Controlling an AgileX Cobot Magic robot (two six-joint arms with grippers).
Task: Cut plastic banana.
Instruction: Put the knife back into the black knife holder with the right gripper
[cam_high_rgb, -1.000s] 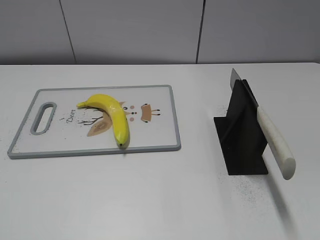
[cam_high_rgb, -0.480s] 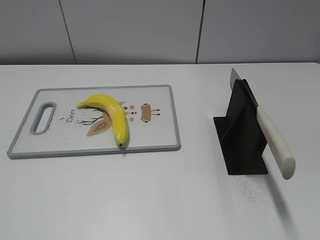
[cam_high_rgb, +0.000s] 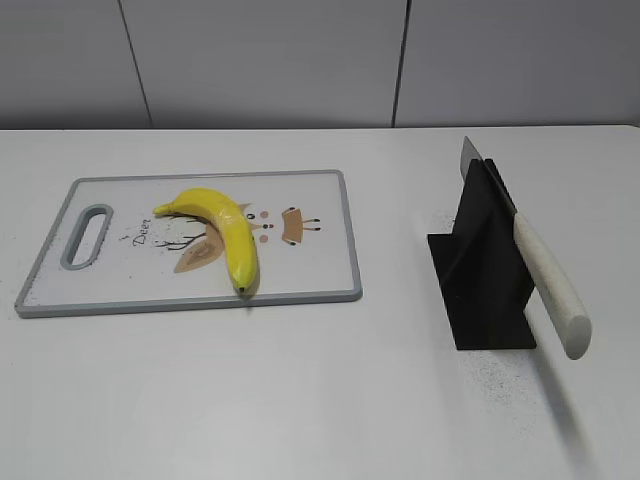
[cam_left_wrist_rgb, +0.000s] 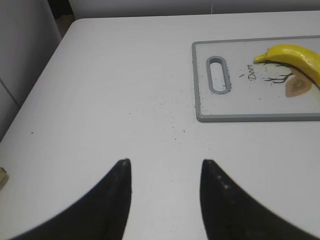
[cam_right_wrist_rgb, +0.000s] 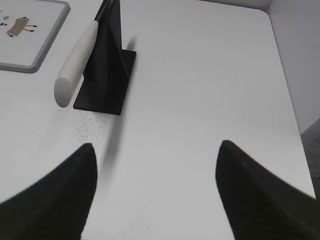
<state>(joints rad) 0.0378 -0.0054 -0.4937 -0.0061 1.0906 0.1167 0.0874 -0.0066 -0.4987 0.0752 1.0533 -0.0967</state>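
A yellow plastic banana (cam_high_rgb: 225, 232) lies on a white cutting board with a grey rim (cam_high_rgb: 340, 235), left of the middle of the table. Its stem end also shows in the left wrist view (cam_left_wrist_rgb: 295, 56). A knife with a white handle (cam_high_rgb: 548, 285) rests slanted in a black stand (cam_high_rgb: 485, 270) at the right, and the handle shows in the right wrist view (cam_right_wrist_rgb: 77, 57). My left gripper (cam_left_wrist_rgb: 165, 165) is open and empty over bare table left of the board. My right gripper (cam_right_wrist_rgb: 156, 147) is open and empty, near the stand. Neither gripper shows in the exterior view.
The table is white, with dark specks near the stand (cam_high_rgb: 495, 375) and near the board's handle slot (cam_left_wrist_rgb: 218, 75). A grey panelled wall (cam_high_rgb: 300, 60) runs behind the table. The table's right edge (cam_right_wrist_rgb: 290, 100) shows in the right wrist view.
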